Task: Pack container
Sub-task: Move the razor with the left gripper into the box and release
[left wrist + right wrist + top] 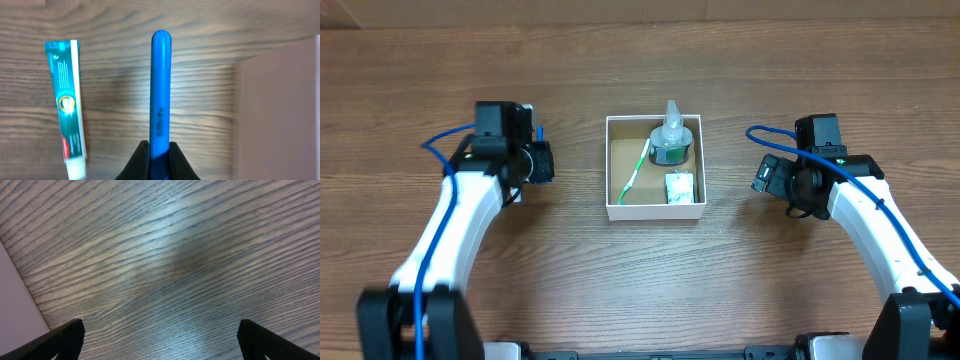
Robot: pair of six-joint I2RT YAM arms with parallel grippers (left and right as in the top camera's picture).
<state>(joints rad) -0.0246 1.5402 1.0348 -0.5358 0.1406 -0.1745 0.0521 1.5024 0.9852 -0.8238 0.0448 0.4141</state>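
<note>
Razor [160, 85] in L end effector [159, 150]; R end effector [160, 332] wide, container [12, 305] edge near.

We see the right gripper [162, 341] over the wood-grain table [190, 255], its two black fingers [67, 335] spread wide with only tabletop between them. One finger sits near the container [14, 305], whose pale wall fills the corner; the other is well apart from it.

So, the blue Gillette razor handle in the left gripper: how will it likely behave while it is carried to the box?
The blue razor handle looks like rigid plastic, so it should not bend or sag. Its surface seems glossy and rounded, and the left gripper pinches only one end, so it may slip or swivel. It is slim, so it is probably light.
</note>
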